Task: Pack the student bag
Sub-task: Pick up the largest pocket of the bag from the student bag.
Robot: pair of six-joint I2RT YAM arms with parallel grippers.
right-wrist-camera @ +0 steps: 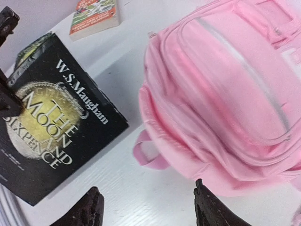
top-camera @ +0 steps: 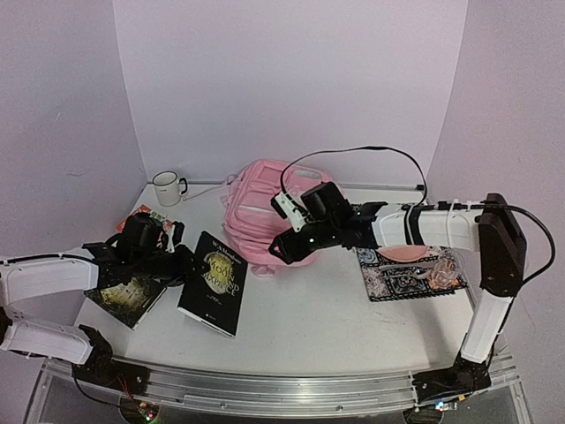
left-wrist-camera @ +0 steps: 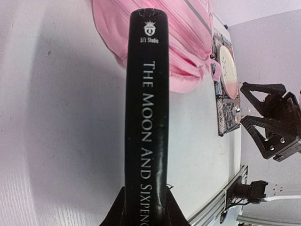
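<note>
White tabletop (top-camera: pixel 327 318), student bag (right-wrist-camera: pixel 221 94) mid-frame: right gripper (right-wrist-camera: pixel 148 207) gapes empty at its lower edge, likely to open it, while left gripper (left-wrist-camera: pixel 146 209) clamps the black book (left-wrist-camera: pixel 146 117) for loading.

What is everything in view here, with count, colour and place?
backpack: one, pink, back centre of the table.
black book: one, black with a gold moon on the cover, left of the backpack.
dark book: one, dark with a yellowish cover picture, near left, under the left arm.
paperback: one, orange and green, back left.
mug: one, white, back left by the wall.
patterned flat item: one, black and white, right of the backpack.
pink oval item: one, on the patterned flat item; cannot tell what it is.
table: one, white.
left gripper: shut on the black book.
right gripper: open, by the backpack's near edge.
</note>
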